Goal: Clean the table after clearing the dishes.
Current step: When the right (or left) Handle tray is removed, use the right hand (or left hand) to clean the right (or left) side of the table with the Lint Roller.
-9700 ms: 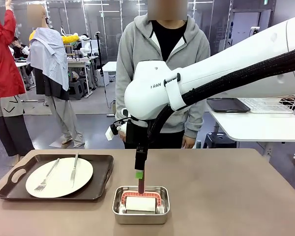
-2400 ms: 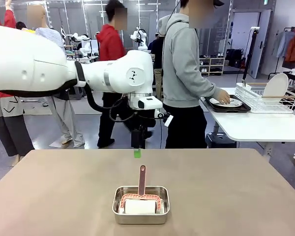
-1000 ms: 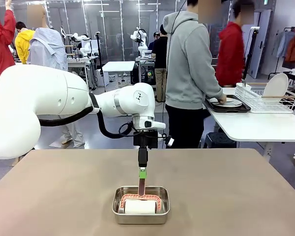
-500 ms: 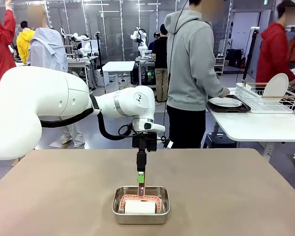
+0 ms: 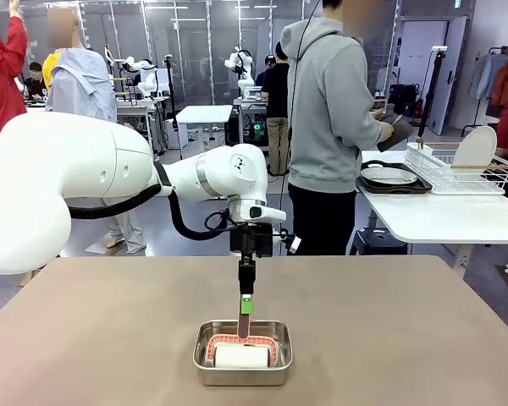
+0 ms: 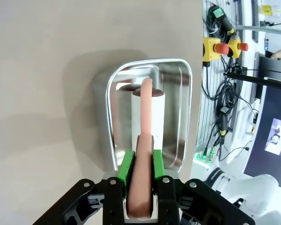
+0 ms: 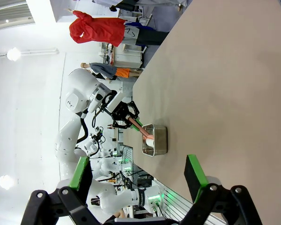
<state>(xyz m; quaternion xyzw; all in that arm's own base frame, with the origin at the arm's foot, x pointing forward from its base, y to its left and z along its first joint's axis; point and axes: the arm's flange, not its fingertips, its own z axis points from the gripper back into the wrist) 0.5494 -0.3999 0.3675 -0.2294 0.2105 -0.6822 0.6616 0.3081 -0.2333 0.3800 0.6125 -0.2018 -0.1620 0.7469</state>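
my left gripper (image 6: 140,161) is clamped on the roller handle (image 6: 146,101), whose long axis runs along my fingers into the pan (image 6: 187,117); right gripper (image 7: 138,172) gapes, well apart.

Table (image 5: 423,330): matte taupe top. Plate (image 5: 388,175): white, flat on dark tray (image 5: 368,185).
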